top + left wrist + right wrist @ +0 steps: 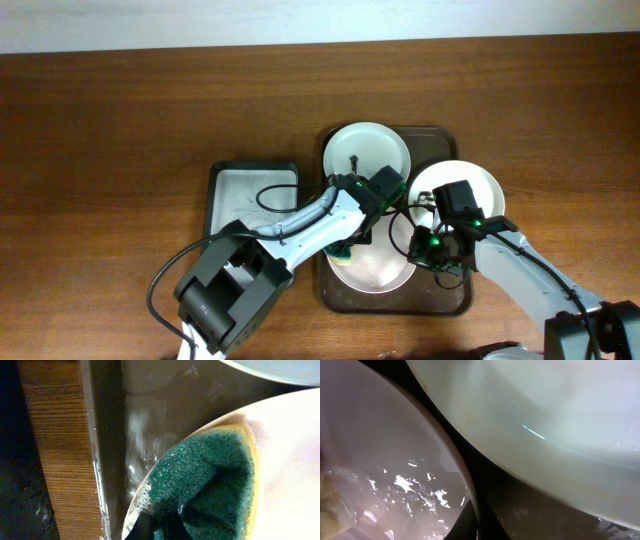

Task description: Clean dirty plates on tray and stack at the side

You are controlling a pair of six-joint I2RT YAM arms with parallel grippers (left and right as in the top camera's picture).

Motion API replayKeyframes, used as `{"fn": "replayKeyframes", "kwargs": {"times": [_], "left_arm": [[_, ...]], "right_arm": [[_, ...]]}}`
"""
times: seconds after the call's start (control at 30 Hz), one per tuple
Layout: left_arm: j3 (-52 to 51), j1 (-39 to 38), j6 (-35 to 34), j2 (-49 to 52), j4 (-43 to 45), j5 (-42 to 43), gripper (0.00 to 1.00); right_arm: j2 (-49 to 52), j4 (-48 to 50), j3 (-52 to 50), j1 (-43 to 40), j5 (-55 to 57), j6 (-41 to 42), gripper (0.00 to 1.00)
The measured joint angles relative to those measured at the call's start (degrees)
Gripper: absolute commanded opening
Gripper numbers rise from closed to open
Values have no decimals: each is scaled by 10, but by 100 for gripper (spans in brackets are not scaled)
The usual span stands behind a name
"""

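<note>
Your white-shelled left arm (305, 222) and right arm (525, 268) carry black joint housings, looping black cables (276, 190) and small green lights (436, 243).

overhead: bright, sharp; left wrist: fairly bright, mostly sharp; right wrist: soft focus, glare on plate (410, 485)

Three white plates: far plate (366, 155), right plate (478, 185) and near plate (385, 270), all just right of the table's middle. One brown tray (435, 140) lies under them. One grey tray (232, 205) sits mid-table. One sponge (210, 480). Two arms: left arm (305, 225), right arm (530, 272).
</note>
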Motion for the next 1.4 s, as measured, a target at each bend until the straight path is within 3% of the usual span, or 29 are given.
{"fn": "replayKeyframes", "kwargs": {"times": [0.13,0.33,0.63,0.8,0.93,1.07,1.17,1.4], "left_arm": [[-2,3,0,0,51,29,0],[-25,24,0,0,186,174,0],[-29,3,-2,10,232,243,0],[-18,20,-1,9,169,240,0],[-22,52,3,-18,71,165,0],[-36,66,30,-89,37,96,0],[-40,87,51,-195,0,54,0],[-76,206,130,-301,-40,43,0]], "right_arm": [[-1,-7,1,-1,12,4,4],[-3,-12,4,-7,40,8,4],[-3,-11,4,-7,40,5,4],[-3,-7,4,-7,36,3,4],[-3,-6,4,-5,33,1,4],[-7,-14,4,-4,34,1,4],[-44,-51,4,-4,53,-1,4],[-175,-161,83,40,147,-37,4]]}}
